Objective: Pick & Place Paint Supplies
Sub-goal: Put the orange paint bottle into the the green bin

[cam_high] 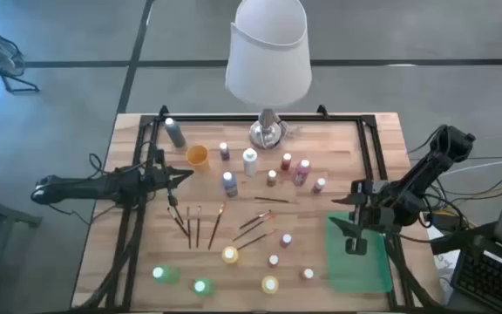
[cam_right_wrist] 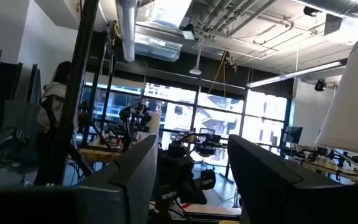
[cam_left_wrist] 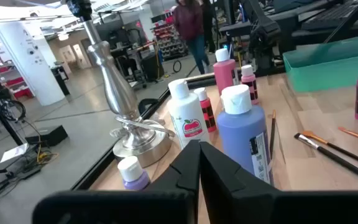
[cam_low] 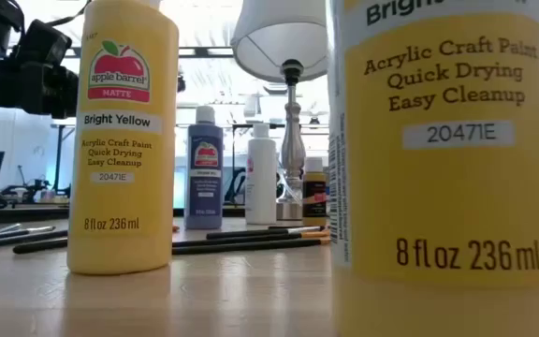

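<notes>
**Paint supplies spread mid-table, both grippers empty**

The paint bottles and paintbrushes are scattered across the frame's centre. The left gripper is seen pinched shut at centre-left; the right gripper, spread apart, is held over the green tray at lower right.

Left pincer closed, arm reaching in level; right pincer parted, empty

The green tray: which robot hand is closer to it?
The right gripper hangs over the green tray's top edge. The left gripper is far across the table, beside the bottles.
</notes>
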Controlling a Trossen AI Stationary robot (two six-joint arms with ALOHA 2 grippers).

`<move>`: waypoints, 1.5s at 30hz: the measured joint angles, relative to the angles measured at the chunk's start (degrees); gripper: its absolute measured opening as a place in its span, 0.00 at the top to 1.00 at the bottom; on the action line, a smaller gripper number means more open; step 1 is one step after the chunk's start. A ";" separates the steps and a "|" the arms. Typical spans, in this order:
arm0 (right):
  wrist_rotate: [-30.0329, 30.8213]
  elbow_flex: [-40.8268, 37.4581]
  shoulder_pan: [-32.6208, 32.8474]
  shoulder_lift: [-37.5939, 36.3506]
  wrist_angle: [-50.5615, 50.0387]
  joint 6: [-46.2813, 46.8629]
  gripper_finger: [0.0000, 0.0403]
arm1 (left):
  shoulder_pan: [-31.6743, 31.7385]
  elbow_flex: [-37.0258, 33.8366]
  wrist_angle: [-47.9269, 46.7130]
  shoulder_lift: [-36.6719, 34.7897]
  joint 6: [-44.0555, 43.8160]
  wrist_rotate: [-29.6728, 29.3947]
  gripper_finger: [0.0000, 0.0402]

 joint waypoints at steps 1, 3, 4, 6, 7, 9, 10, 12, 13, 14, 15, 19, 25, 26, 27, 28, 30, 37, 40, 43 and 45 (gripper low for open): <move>0.00 0.01 -0.02 0.00 0.00 0.00 0.51 | 0.00 0.00 0.02 0.00 0.02 -0.02 0.97; 0.00 0.02 0.00 0.00 0.00 0.00 0.51 | 0.00 0.00 0.01 0.00 0.00 -0.02 0.97; 0.00 0.01 -0.02 0.00 0.00 0.00 0.50 | 0.00 0.00 0.01 0.00 0.01 -0.02 0.97; 0.00 0.02 -0.02 0.00 -0.01 0.00 0.50 | 0.00 0.00 0.01 -0.01 0.02 -0.01 0.97; 0.00 0.01 0.00 0.00 -0.01 0.00 0.50 | 0.00 0.00 0.00 0.00 0.02 -0.02 0.97; 0.00 0.01 -0.01 0.00 0.00 0.00 0.51 | 0.00 0.00 0.00 -0.02 0.00 -0.02 0.97; -0.01 0.01 -0.01 0.00 0.00 0.00 0.51 | -0.06 0.00 0.00 0.00 0.00 0.00 0.97; 0.00 0.00 -0.02 0.00 0.00 0.00 0.53 | -0.04 0.00 0.01 -0.02 0.02 -0.02 0.97; -0.02 0.00 0.00 0.00 0.00 0.00 0.53 | -0.04 0.00 0.02 0.00 0.02 -0.01 0.97; 0.00 0.00 -0.01 0.00 0.00 0.00 0.54 | -0.04 0.00 0.00 -0.01 0.02 0.00 0.97; 0.00 0.00 -0.02 0.00 0.00 0.00 0.55 | -0.04 0.00 0.02 0.00 0.02 0.00 0.97; 0.00 0.00 0.00 0.00 0.00 0.00 0.58 | -0.04 0.00 0.02 0.00 0.02 -0.01 0.97; -0.07 0.01 -0.01 0.00 -0.01 1.90 0.62 | -0.04 0.00 0.00 0.00 0.02 0.00 0.97; -0.07 0.00 -0.01 0.00 -0.01 4.22 0.62 | -0.04 0.00 0.02 0.00 0.00 -0.02 0.97; -0.07 0.01 -0.01 0.00 -0.01 6.95 0.63 | -0.04 0.00 0.02 0.00 0.00 0.00 0.97; -0.08 0.00 -0.02 0.00 -0.01 9.77 0.64 | -0.04 -0.02 0.00 0.00 0.02 -0.02 0.97; -0.07 0.00 0.00 0.00 0.00 13.31 0.66 | -0.03 0.00 0.00 0.00 0.02 -0.02 0.97; -0.07 0.17 -0.02 -0.04 -0.82 12.08 0.70 | 0.02 -0.01 0.01 0.00 0.01 -0.01 0.97; 1.80 0.17 -0.01 -0.04 -4.95 12.04 0.71 | 0.02 0.00 0.02 0.00 0.01 0.00 0.97; 11.50 0.66 -0.01 -0.05 -6.69 14.67 0.73 | 0.02 0.00 0.01 -0.01 0.01 -0.01 0.97; 18.17 1.40 -0.08 -0.33 -7.23 15.73 0.74 | 0.02 -0.02 0.02 0.00 0.00 -0.02 0.97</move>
